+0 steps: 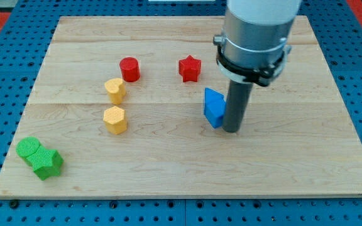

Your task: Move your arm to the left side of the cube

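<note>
The blue cube (213,107) sits on the wooden board (168,163), right of centre. My rod comes down from the grey arm body at the view's top right. My tip (231,130) rests on the board right against the cube's right side, a little below its middle. The cube looks partly hidden behind the rod on its right edge.
A red star (190,68) lies above the cube, a red cylinder (129,69) further left. A yellow heart (115,90) and a yellow hexagon (114,119) are left of centre. Two green blocks (27,149) (47,164) sit at the bottom left corner.
</note>
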You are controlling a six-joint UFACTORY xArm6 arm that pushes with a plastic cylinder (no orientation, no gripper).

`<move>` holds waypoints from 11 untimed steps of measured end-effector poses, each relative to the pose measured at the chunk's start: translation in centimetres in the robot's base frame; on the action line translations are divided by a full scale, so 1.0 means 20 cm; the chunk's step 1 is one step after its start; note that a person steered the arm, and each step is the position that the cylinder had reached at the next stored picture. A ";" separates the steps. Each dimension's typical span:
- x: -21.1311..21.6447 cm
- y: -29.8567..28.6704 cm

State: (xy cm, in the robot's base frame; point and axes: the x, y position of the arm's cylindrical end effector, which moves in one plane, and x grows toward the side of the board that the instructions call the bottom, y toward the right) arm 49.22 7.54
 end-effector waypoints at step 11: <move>-0.03 -0.53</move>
